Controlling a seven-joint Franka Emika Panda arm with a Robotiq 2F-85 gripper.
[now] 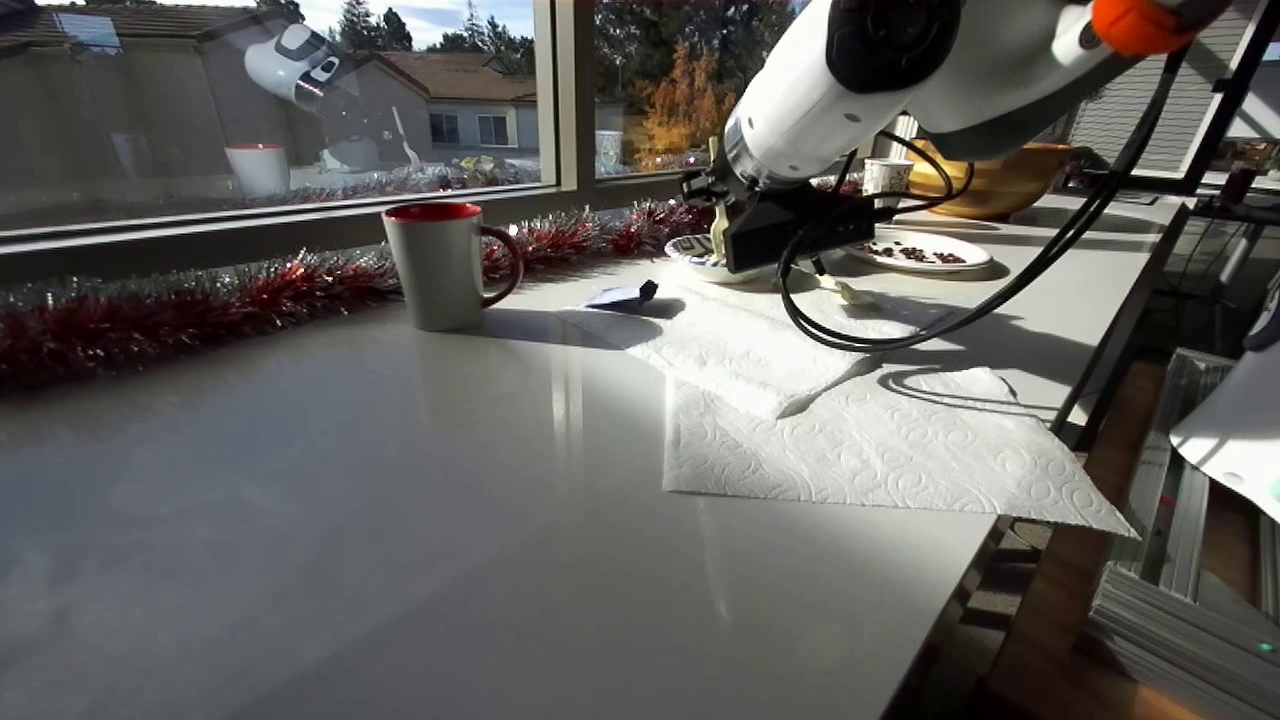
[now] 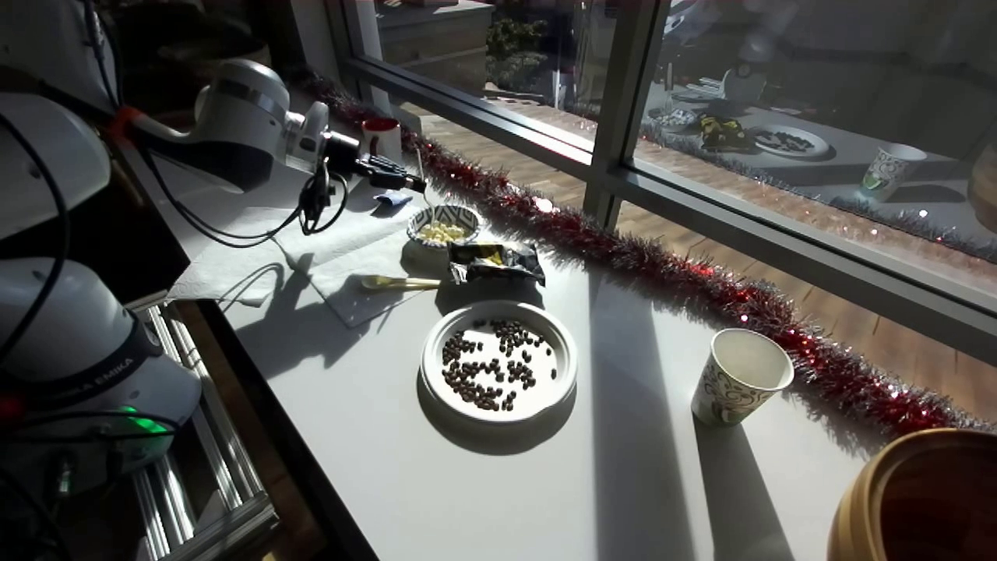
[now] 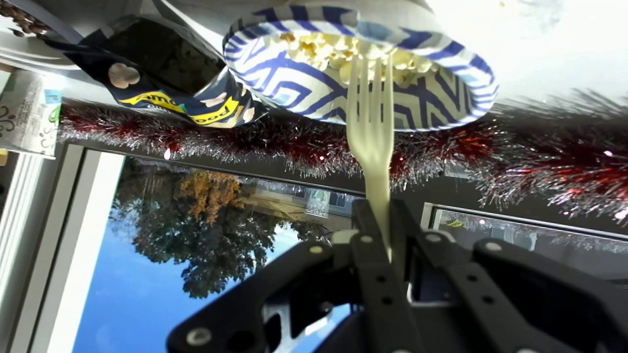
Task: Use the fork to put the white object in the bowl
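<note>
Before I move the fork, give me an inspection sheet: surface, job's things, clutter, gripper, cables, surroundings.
Surface: white table, paper towels on it, one overhanging the edge.
Job's things: fork held tines down at the popcorn in the patterned bowl; contact cannot be told.
Clutter: snack bag beside the bowl; pale utensil, white plate of dark beans, paper cup, mug, wooden bowl, small blue item.
Gripper: shut on the fork's handle.
Cables: black, looping beneath the arm; snags, nothing seen.
Surroundings: red-silver tinsel along the window.
</note>
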